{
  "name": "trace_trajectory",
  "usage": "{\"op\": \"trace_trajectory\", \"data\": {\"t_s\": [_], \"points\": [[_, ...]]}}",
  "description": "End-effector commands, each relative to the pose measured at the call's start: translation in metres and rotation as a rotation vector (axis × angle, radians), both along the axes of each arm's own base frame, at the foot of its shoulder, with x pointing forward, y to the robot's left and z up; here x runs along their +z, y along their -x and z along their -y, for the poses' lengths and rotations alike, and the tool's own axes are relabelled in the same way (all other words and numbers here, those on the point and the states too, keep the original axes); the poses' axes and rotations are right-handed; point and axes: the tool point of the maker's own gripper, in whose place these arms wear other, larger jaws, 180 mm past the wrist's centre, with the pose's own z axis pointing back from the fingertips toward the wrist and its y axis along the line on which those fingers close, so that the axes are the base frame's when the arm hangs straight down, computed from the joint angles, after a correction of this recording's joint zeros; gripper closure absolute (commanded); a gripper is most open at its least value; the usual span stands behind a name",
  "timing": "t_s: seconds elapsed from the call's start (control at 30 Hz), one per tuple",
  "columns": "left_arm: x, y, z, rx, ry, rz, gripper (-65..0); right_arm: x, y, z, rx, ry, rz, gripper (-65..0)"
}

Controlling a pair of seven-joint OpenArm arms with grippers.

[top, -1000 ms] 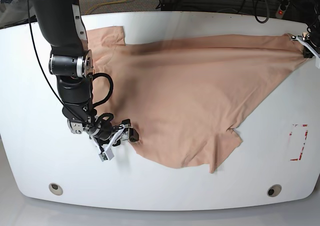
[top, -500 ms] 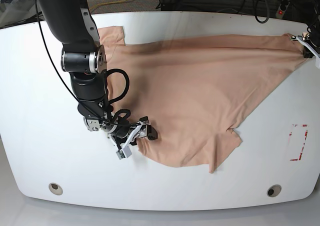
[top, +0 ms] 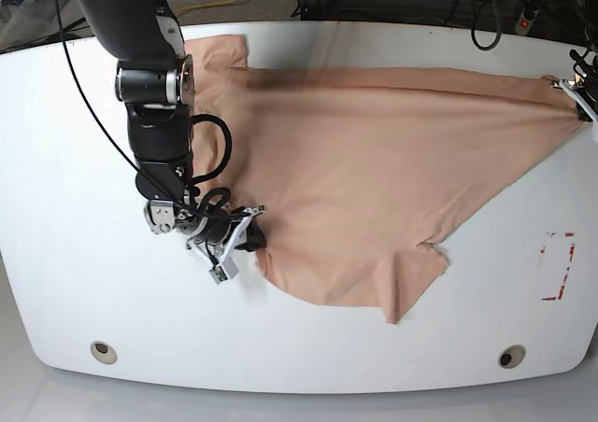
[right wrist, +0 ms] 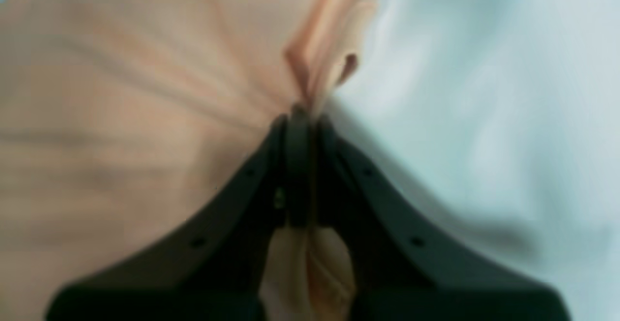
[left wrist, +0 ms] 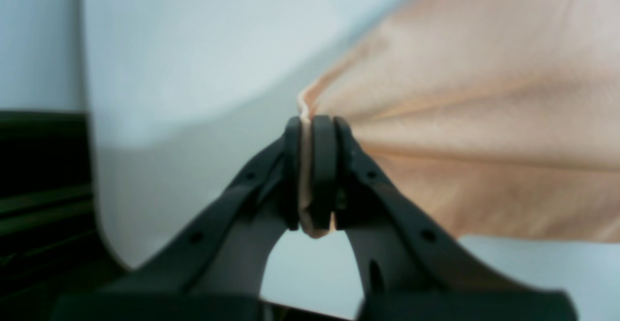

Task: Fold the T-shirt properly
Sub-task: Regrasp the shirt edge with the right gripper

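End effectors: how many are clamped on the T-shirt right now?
2. The right end effector pinches the T-shirt's edge at the base view's lower left; the left end effector holds a corner at the table's far right edge. Both wrist views show fabric between shut jaws.

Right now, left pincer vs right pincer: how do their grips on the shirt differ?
1. Place: the left pincer holds a far corner of the shirt by the table edge; the right pincer holds its near edge, well onto the table.
2. Cloth: from the left pincer the shirt fans out taut; at the right pincer it bunches into a fold.
Shared: both are shut on the shirt.
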Motion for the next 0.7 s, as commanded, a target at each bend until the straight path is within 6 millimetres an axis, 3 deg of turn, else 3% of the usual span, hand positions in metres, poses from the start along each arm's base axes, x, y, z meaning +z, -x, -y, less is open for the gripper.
{"op": "trace_trajectory", "data": {"t_s": [0.0,0.23,0.3,0.43,0.53,0.67], "points": [[0.021,-0.024,-0.002,-0.034,-0.049,0.06,0.0,0.022,-0.009,0.023,-0.013,0.063,0.079,0.0],[0.028,-0.046,0.005,-0.075,-0.074,0.079,0.0,0.008,0.044,0.058,-0.063,0.161,0.042,0.0],[0.029,-0.05,0.008,-0.084,-0.076,0.081,0.0,0.009,0.054,0.066,-0.074,0.187,0.039,-2.7],[0.029,-0.061,0.017,-0.114,-0.081,0.083,0.0,0.017,0.071,0.078,-0.094,0.228,0.055,-20.6],[0.02,-0.061,0.019,-0.113,-0.07,0.062,0.0,0.027,0.071,0.079,-0.094,0.239,0.089,-35.4],[0.012,-0.061,0.015,-0.092,-0.05,0.049,0.0,0.037,0.062,0.085,-0.113,0.239,0.103,-44.1]]}}
